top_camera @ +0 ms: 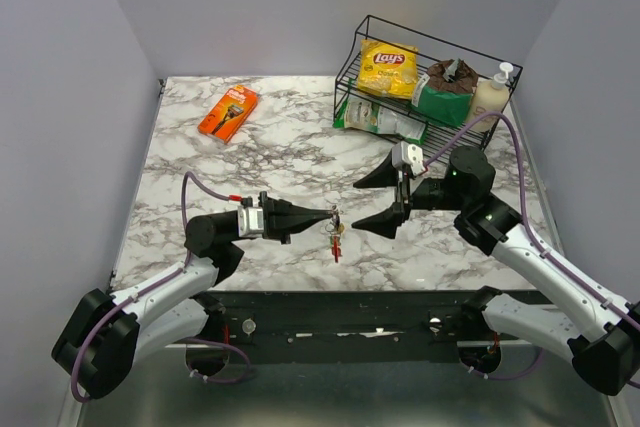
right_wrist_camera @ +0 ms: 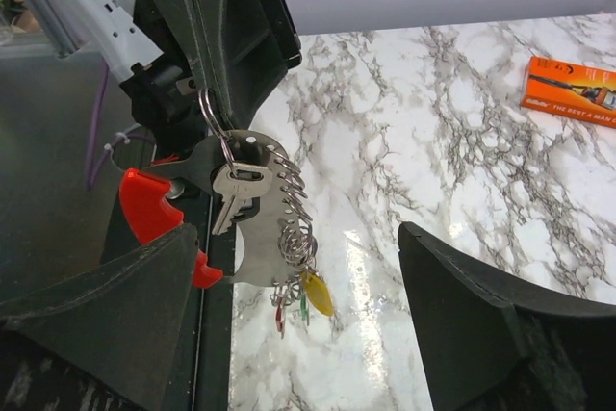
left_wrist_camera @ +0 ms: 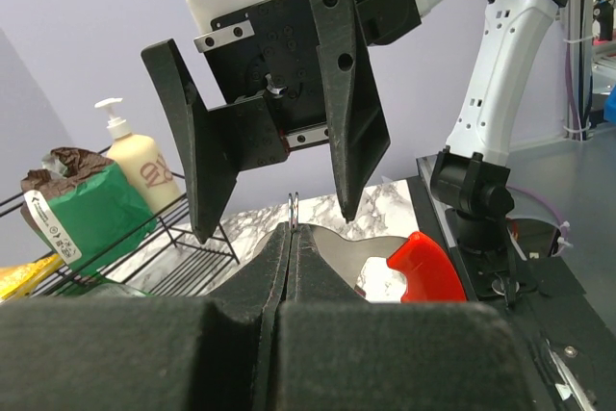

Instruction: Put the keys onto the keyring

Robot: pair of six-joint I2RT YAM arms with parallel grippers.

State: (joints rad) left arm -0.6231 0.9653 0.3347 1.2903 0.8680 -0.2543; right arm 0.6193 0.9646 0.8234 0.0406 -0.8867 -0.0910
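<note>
My left gripper (top_camera: 328, 214) is shut on a thin wire loop (left_wrist_camera: 293, 207) at the top of the keyring (right_wrist_camera: 252, 238), a grey metal plate with a red curved side (right_wrist_camera: 144, 211), and holds it above the table. A silver key (right_wrist_camera: 229, 205) hangs from that loop. Several small rings run down the plate's edge, with yellow (right_wrist_camera: 318, 294), green and red key heads hanging at the bottom. In the top view the bunch (top_camera: 335, 235) dangles below the left fingertips. My right gripper (top_camera: 368, 201) is open, its fingers just to the right of the keyring (left_wrist_camera: 423, 269) without touching it.
A black wire rack (top_camera: 352, 67) at the back right holds a yellow Lay's bag (top_camera: 388, 67), a green bag (top_camera: 445, 97) and a soap bottle (top_camera: 492, 92). An orange box (top_camera: 228, 112) lies at the back left. The table's front edge is just below the keys.
</note>
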